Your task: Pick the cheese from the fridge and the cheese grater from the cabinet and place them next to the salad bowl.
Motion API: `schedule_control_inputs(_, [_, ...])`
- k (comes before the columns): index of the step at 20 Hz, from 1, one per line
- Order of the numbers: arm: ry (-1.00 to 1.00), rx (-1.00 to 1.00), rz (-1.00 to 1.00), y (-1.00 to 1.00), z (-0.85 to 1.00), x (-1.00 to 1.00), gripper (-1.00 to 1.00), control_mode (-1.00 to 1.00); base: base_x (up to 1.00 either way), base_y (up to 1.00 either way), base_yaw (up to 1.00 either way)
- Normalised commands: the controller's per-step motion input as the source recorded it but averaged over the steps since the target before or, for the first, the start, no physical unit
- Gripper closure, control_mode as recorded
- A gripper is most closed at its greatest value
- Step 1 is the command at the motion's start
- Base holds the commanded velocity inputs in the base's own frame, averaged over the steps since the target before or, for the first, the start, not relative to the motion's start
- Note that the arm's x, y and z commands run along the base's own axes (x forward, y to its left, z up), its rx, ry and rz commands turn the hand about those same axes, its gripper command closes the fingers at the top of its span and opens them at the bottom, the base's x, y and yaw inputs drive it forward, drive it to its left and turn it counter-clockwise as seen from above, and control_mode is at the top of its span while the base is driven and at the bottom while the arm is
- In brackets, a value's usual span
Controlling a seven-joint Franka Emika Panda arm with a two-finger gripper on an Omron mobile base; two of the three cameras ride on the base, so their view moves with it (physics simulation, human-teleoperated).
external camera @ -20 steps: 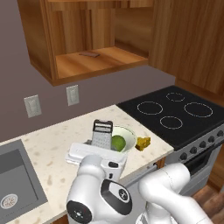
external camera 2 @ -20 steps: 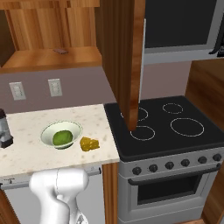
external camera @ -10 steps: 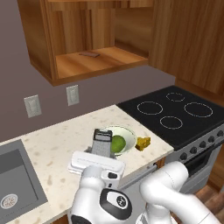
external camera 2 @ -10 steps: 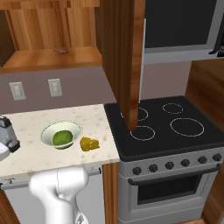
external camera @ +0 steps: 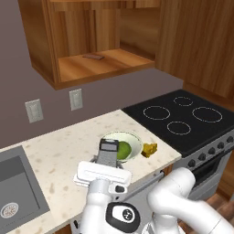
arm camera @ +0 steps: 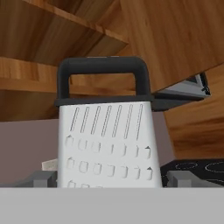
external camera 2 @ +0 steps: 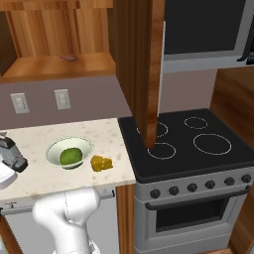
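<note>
The metallic cheese grater [external camera: 109, 153] with its black loop handle is held tilted in my gripper just left of the salad bowl [external camera: 114, 135], which holds a green round thing. My gripper [external camera: 106, 163] is right behind the grater, jaws closed on it. In the hand view the cheese grater [arm camera: 107, 144] stands between my fingertips [arm camera: 43, 178] gripped on both sides. The yellow cheese [external camera: 149, 149] lies right of the bowl. From the right, the cheese grater [external camera 2: 12, 151], salad bowl [external camera 2: 54, 146] and cheese [external camera 2: 100, 162] sit in a row. The wooden cabinet [external camera: 91, 64] hangs above. The fridge is out of view.
A black stove [external camera: 183, 119] adjoins the counter on the right, a steel sink [external camera: 13, 192] on the left. The cabinet's open door [external camera 2: 149, 74] hangs down over the stove's left side. A small flat item [external camera: 93, 56] lies on the cabinet shelf.
My hand has drawn back toward the base and lower, and the grater has come with it, going from upright to leaning. Bowl and cheese have not moved.
</note>
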Motion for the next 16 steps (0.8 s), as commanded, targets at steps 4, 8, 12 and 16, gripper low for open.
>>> schedule_control_inputs(4, [0.02, 0.01, 0.0, -0.12, -0.01, 0.0, 1.0, -1.0, 0.0, 0.0, 0.0])
schedule_control_inputs(8, [0.05, 0.01, 0.0, -0.13, -0.01, 0.0, 1.0, -1.0, 0.0, 0.0, 0.0])
schedule_control_inputs(12, [0.08, 0.0, 0.0, -0.03, -0.22, 0.03, 1.0, -1.0, 0.0, 0.0, 0.0])
schedule_control_inputs(16, [0.11, 0.0, 0.0, 0.0, -0.54, 0.14, 1.0, -1.0, 0.0, 0.0, 0.0])
